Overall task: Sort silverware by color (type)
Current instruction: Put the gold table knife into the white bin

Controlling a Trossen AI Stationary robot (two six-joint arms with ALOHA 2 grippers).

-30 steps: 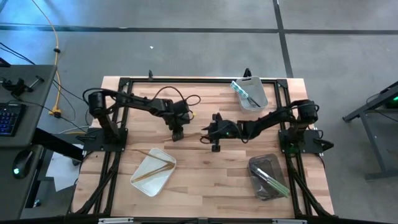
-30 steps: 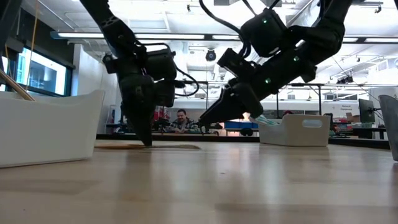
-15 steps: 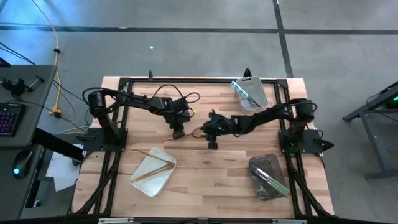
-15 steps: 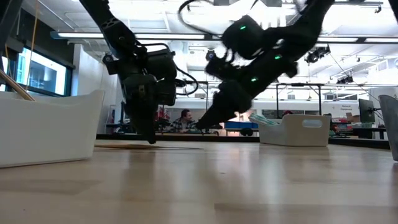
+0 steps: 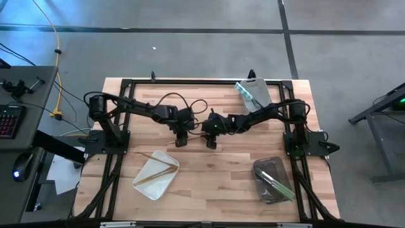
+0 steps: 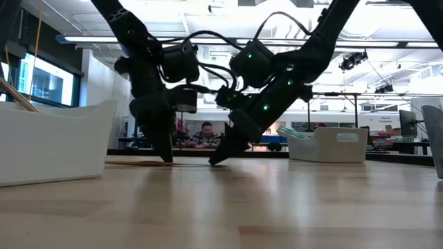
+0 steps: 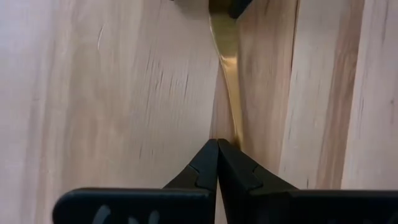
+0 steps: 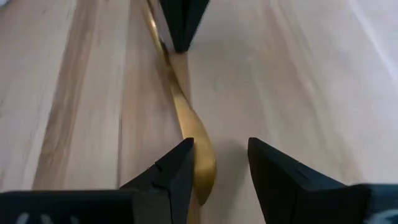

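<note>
Though hidden from above, gold knife between right gripper fingers.

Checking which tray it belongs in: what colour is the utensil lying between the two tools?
Gold all over, clearest in the right wrist view.

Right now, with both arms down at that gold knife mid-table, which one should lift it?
Probably the right. Its gripper is open with its jaws at the gold knife's blade, which lies partly between them. The left gripper is shut, tips pressed on the handle, so it would have to reopen first.
</note>
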